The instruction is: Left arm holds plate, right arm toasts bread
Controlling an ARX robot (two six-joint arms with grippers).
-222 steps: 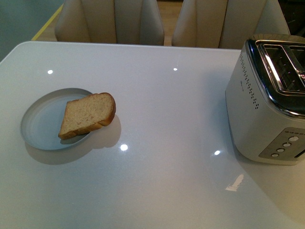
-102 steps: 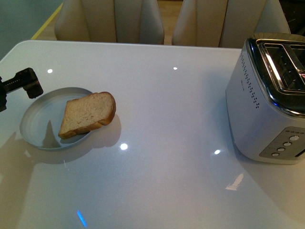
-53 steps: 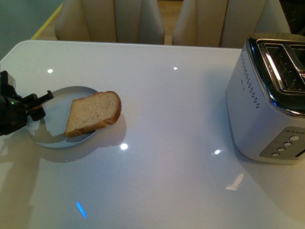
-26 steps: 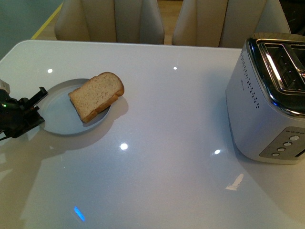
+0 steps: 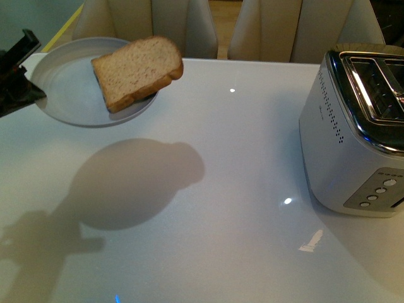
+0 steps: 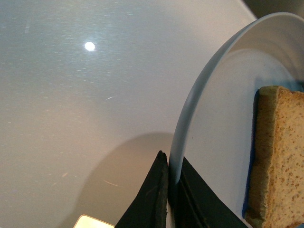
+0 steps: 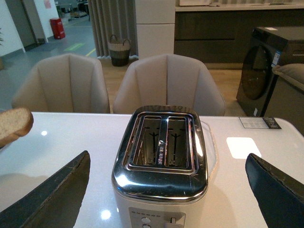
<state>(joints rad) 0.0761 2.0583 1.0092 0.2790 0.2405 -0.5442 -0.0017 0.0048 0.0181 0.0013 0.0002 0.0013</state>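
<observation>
Glossy white table (image 5: 221, 189), beige chairs (image 5: 148, 28) (two)

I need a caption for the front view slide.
Black left gripper holds a round pale blue-grey plate with a light-brown bread slice above the white table.

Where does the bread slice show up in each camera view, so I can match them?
Front view: the bread is upper left, lying on the plate, overhanging its rim towards the toaster.
Left wrist view: the bread is at the picture's right edge, on the plate.
Right wrist view: only its end shows, at the picture's left edge.
Shared landmark: the white table, in all three.
</observation>
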